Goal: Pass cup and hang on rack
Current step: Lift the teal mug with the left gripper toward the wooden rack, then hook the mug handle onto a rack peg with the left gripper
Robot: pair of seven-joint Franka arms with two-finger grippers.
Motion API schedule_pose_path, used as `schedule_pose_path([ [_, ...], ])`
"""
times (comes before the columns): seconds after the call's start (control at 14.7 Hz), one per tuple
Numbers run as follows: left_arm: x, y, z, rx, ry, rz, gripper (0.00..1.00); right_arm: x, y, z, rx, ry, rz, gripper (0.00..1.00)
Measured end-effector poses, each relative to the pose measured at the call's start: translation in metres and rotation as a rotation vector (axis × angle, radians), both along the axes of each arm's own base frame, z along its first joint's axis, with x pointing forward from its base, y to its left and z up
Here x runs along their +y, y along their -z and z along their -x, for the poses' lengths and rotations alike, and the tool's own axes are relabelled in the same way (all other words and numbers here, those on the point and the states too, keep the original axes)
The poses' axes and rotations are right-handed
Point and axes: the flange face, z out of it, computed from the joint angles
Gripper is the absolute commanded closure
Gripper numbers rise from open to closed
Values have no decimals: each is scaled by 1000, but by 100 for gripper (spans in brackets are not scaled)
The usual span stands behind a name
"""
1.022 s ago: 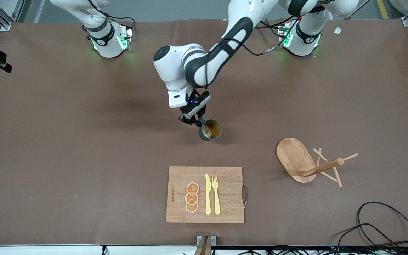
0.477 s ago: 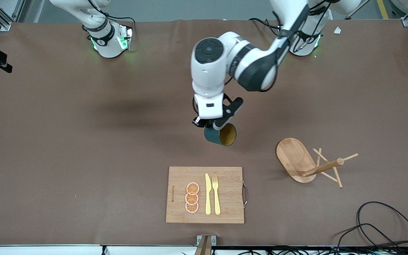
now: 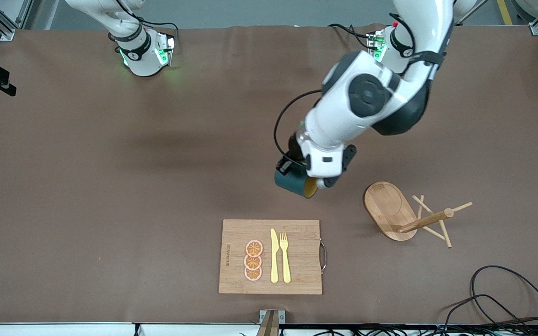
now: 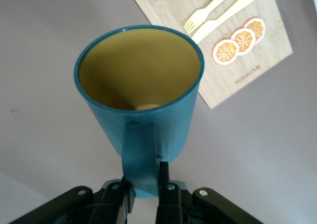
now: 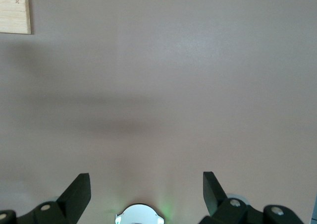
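The dark teal cup (image 3: 291, 183) with a yellow inside hangs in the air, tipped on its side, over bare table between the cutting board and the rack. My left gripper (image 3: 293, 171) is shut on the cup's handle; the left wrist view shows its fingers (image 4: 164, 184) clamped on the handle under the cup (image 4: 171, 127). The light wooden rack (image 3: 388, 205) stands upright toward the left arm's end, with its post (image 3: 425, 220) and pegs rising over the table. My right gripper (image 5: 146, 184) is open and empty over bare table near its own base.
A bamboo cutting board (image 3: 301, 261) with a yellow knife, a fork and three orange slices lies near the front edge; it also shows in the left wrist view (image 4: 257, 60). Black cables (image 3: 507, 298) lie at the near corner on the left arm's side.
My left arm has swung the cup from the table's middle toward the rack and tipped it from mouth-up onto its side. The right arm has not moved.
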Motion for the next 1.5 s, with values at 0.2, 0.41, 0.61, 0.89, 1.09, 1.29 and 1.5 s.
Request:
schedule_pose_path([
  [0.2, 44, -2, -23, 61, -13, 122, 100, 0, 0, 0, 0, 0, 0, 0],
  [0.41, 87, 2, -41, 111, -11, 231, 100, 1, 0, 0, 0, 1, -7, 0],
  [0.61, 130, 8, -57, 152, -13, 335, 100, 2, 1, 0, 0, 35, -18, 0],
  [0.89, 179, 24, -65, 190, 31, 425, 100, 2, 1, 0, 0, 50, -23, 0],
  [1.09, 210, 47, -66, 201, 69, 499, 100, 1, 1, 0, 1, 51, -24, 0],
  [1.29, 255, 70, -65, 205, 106, 544, 99, 1, 1, 0, 1, 52, -24, 0],
  [1.5, 293, 75, -64, 206, 134, 578, 99, -1, 1, 0, 0, 45, -23, 0],
])
